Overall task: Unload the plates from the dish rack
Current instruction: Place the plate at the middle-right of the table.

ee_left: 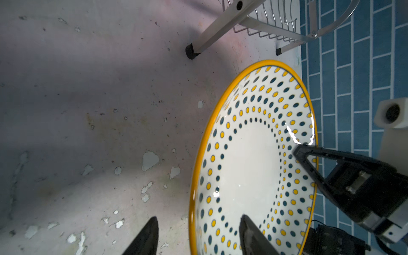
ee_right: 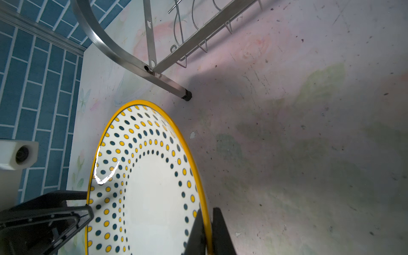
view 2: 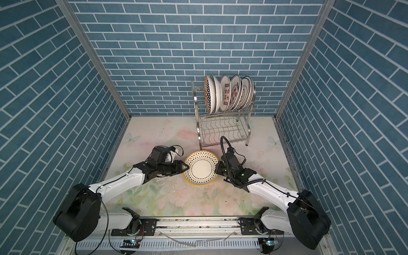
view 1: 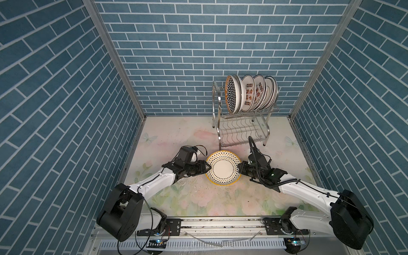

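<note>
Dotted plate [view 1: 223, 171] is round w/ a plain white centre, rings of dark teal & yellow dots towards the edge and a yellow rim, glossy w/ glare streaks in the wrist views. It sits btwn the two arms, just in front of the rack [view 1: 242, 132] and apart from it; can't tell if its low edge touches the table. Right gripper [ee_right: 208, 209] is clamped on the rim, one finger each side. Left gripper [ee_left: 198, 217] has its jaws apart, straddling the opposite rim: one finger over the plate's face, the other outside and clear of the rim. The remaining plates [view 1: 249, 92] stand on edge in the rack's top tier, leaning. A black-and-white geometric one w/ yellow edge is at the left end, then white ones w/ red lettering, then dark-rimmed ones at the right. The lower tier is a wavy-wire shelf. The table [view 1: 176, 198] is pale w/ a pink & green floral print and butterflies, scuffed, chipped & specked. Blue brick-pattern walls [view 1: 176, 55] close in three sides, w/ metal strips at the corners. A metal rail [view 1: 220, 223] carries both arm bases at the front.
</note>
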Controlling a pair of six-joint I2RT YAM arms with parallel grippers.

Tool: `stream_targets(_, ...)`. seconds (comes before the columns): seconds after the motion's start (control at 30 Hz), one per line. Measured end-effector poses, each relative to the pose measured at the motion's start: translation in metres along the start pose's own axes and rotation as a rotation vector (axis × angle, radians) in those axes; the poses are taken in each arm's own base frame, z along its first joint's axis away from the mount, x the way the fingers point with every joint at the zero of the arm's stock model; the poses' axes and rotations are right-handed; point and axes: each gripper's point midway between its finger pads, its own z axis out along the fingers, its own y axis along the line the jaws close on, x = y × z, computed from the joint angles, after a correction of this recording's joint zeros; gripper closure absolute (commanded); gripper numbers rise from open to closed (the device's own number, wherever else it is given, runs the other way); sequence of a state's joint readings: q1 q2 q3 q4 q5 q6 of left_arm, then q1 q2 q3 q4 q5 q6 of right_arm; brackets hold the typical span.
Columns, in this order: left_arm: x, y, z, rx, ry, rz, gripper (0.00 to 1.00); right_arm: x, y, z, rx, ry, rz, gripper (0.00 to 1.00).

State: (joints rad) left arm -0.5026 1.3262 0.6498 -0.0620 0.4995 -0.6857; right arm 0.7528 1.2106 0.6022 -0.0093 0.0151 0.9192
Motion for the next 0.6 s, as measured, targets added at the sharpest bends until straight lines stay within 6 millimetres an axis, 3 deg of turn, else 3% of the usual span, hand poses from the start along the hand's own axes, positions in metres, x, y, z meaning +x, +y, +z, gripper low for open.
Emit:
stream_targets(0.2, 0.005, 0.006, 0.003, -0.011, 0.015, -0.022, 0.63, 0.003, 0.005, 0.003, -0.028, -0.004, -0.008, 1.0)
stream_targets(0.47, 0.014, 0.014, 0.005, -0.025, 0.034, -0.035, 0.71, 0.006, 0.009, 0.004, -0.053, -0.013, -0.018, 1.0)
stream_targets(0.6, 0.016, 0.016, 0.005, -0.027, 0.038, -0.04, 0.79, 0.009, 0.011, 0.005, -0.055, -0.007, -0.036, 1.0)
